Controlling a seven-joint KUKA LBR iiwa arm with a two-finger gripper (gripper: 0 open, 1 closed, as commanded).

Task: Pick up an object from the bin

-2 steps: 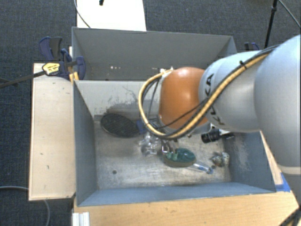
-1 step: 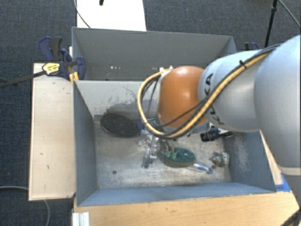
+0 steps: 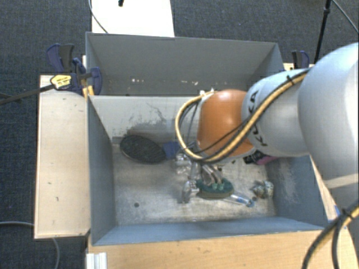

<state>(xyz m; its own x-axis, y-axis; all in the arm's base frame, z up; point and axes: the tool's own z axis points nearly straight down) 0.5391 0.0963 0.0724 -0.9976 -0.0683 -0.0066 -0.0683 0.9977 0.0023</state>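
My gripper [image 3: 189, 190] reaches down from under the arm's orange cover to the bin floor, a little right of the middle. Right beside it, on its right, lies a dark green rounded thing [image 3: 217, 189], and whether they touch cannot be made out. A small blue piece [image 3: 170, 148] lies just behind the gripper, next to a black oval thing [image 3: 142, 148] at the back left of the floor.
A slim pale blue stick [image 3: 241, 199] and a small metallic knobbly thing [image 3: 261, 189] lie at the front right. A magenta and black thing [image 3: 259, 158] peeks out under the arm at the right. The bin's walls rise steeply on all sides.
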